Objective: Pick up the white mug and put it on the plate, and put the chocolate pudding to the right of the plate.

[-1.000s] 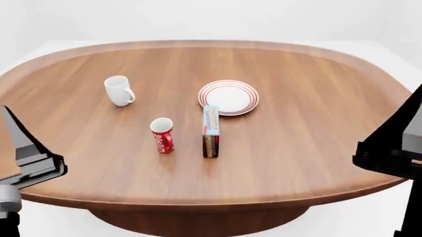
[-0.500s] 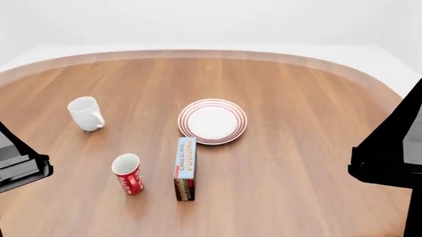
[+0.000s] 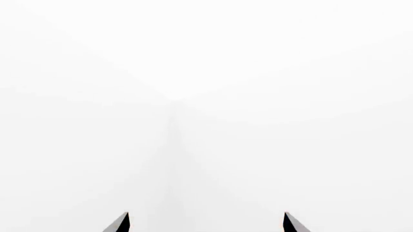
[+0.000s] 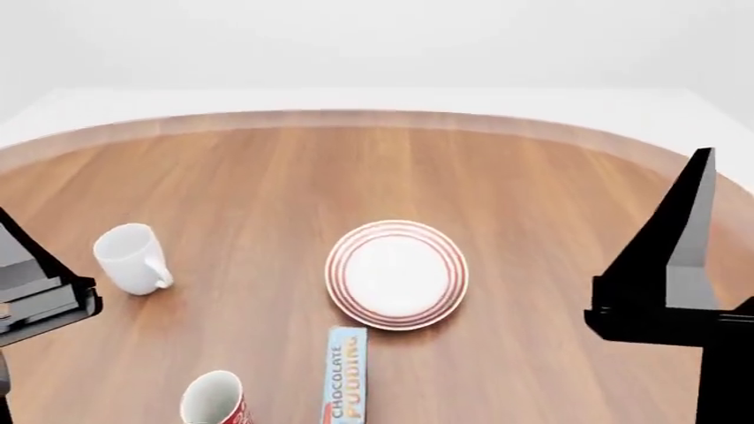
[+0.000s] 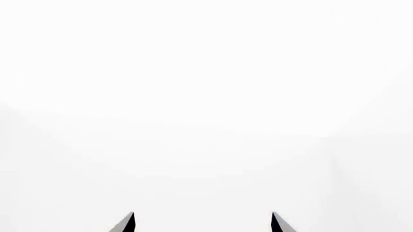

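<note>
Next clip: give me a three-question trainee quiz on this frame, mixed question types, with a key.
1. True or false: the white mug already stands on the plate.
2. Which item lies nearest the plate's front edge in the head view? A) the red cup B) the chocolate pudding C) the white mug
3. Fill in: in both wrist views the tool tips stand apart with ______ between them.

Key:
1. False. The mug stands on the table to the plate's left, handle toward the plate.
2. B. The carton lies just in front of the plate, not to its right.
3. Nothing. Left tool and right tool both face blank white background.
</note>
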Motion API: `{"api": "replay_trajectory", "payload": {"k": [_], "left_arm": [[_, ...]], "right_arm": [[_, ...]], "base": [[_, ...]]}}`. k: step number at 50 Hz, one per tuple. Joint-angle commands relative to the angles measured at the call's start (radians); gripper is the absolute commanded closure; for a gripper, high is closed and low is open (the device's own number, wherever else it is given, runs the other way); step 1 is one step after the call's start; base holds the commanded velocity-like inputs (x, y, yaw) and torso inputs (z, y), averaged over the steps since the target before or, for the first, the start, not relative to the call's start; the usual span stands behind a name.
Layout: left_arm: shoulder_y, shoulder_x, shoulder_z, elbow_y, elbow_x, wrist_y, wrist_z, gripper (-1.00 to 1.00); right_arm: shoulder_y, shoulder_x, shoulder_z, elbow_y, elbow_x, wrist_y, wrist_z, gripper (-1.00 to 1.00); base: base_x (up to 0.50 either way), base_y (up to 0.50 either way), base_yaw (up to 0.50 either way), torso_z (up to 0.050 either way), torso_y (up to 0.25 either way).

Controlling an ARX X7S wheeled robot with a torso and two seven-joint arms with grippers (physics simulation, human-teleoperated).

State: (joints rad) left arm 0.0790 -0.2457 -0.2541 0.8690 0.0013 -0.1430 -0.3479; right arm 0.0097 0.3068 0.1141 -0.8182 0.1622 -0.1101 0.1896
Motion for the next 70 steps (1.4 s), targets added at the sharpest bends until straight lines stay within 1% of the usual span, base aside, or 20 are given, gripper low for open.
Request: {"api": "replay_trajectory", "payload": {"k": [1,23,37,43,50,59,62,63,70], "left_arm": [[0.005,0.015,-0.015,0.012,0.017,-0.007,0.017,-1.00],[0.010,0.006,-0.006,0.008,0.016,0.000,0.006,-1.00],[0.013,0.000,0.000,0.004,0.013,0.002,0.000,-1.00],[0.015,-0.004,0.006,0.005,0.014,-0.001,0.000,-1.00],[0.017,-0.007,0.010,-0.004,0.009,0.006,-0.001,-1.00],[0.015,-0.010,0.011,-0.016,-0.008,-0.005,-0.002,-1.00],[0.007,-0.020,0.037,-0.013,0.044,-0.051,-0.005,-1.00],[0.007,-0.018,0.035,-0.017,0.029,-0.042,-0.003,-1.00],[0.004,-0.023,0.044,-0.010,0.046,-0.065,-0.007,-1.00]], "right_arm": [[-0.007,-0.014,0.009,-0.004,-0.036,-0.002,-0.025,-1.00],[-0.007,-0.010,0.018,0.025,-0.014,-0.020,-0.009,-1.00],[-0.010,-0.008,0.018,0.023,0.002,-0.022,0.001,-1.00],[-0.014,-0.005,0.009,0.024,-0.021,-0.029,0.000,-1.00],[-0.015,-0.002,0.004,0.028,-0.021,-0.029,0.002,-1.00],[-0.013,-0.003,0.012,0.032,-0.012,-0.026,0.015,-1.00],[-0.011,-0.001,0.016,0.031,-0.012,-0.023,0.019,-1.00],[-0.011,-0.001,0.017,0.031,-0.011,-0.024,0.020,-1.00],[-0.012,0.001,0.013,0.032,-0.011,-0.028,0.022,-1.00]], "base": [[0.50,0.25,0.00,0.000,0.000],[0.50,0.25,0.00,0.000,0.001],[0.49,0.03,0.00,0.000,0.000],[0.00,0.04,0.00,0.000,0.000],[-0.01,0.49,0.00,0.000,0.000],[0.00,0.01,0.00,0.000,0.000],[0.00,0.00,0.00,0.000,0.000],[0.00,0.00,0.00,0.000,0.000],[0.00,0.00,0.00,0.000,-0.233]]}}
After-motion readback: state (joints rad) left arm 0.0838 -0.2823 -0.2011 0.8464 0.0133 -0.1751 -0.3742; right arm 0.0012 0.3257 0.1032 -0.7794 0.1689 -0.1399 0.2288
